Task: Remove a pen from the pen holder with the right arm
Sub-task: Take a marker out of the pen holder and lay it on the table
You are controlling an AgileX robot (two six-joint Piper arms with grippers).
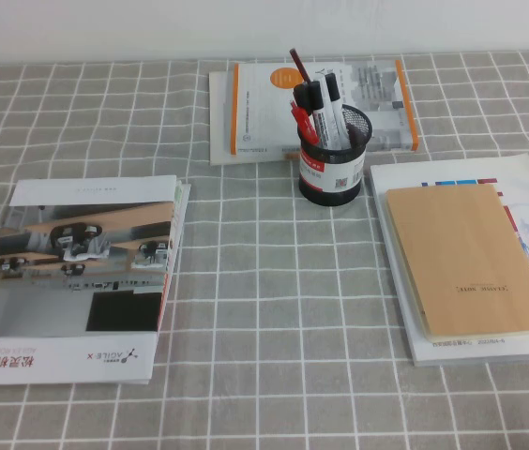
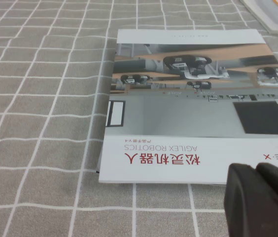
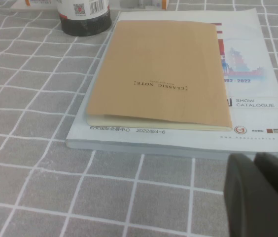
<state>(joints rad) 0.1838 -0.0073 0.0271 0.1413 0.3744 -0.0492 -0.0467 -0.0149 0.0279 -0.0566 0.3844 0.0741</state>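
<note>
Grey checked tablecloth (image 1: pixel 264 281) covers the whole table, with a white wall behind it.

- **Left of frame:** a white AgileX brochure with photo cover (image 1: pixel 82 281) lies flat. The left gripper (image 2: pixel 256 170) is outside the high view. Its wrist camera shows it just off the brochure's near edge, dark fingers pressed together and holding nothing.
- **Upper centre:** a white booklet with orange spine (image 1: pixel 264 112) lies flat. Just in front of it stands the black mesh pen holder (image 1: pixel 333 159), upright.
- **Pens:** red pens (image 1: pixel 304 122) and two black-capped white markers (image 1: pixel 332 94) lean loosely above the holder's rim.
- **Handling, judged:** the pens look light, stiff and smooth plastic, so probably slippery. The markers stand tall and thick, so pinching one by its upper barrel looks best. Pull straight up, since the holder looks light and could tip.
- **Right of frame:** a tan paper notebook (image 1: pixel 466 262) lies on a white catalogue (image 1: pixel 527 197).
- **Right gripper:** the right gripper (image 3: pixel 255 160) is also outside the high view. It sits near the catalogue's near edge, well apart from the holder, fingers fully closed and empty.
</note>
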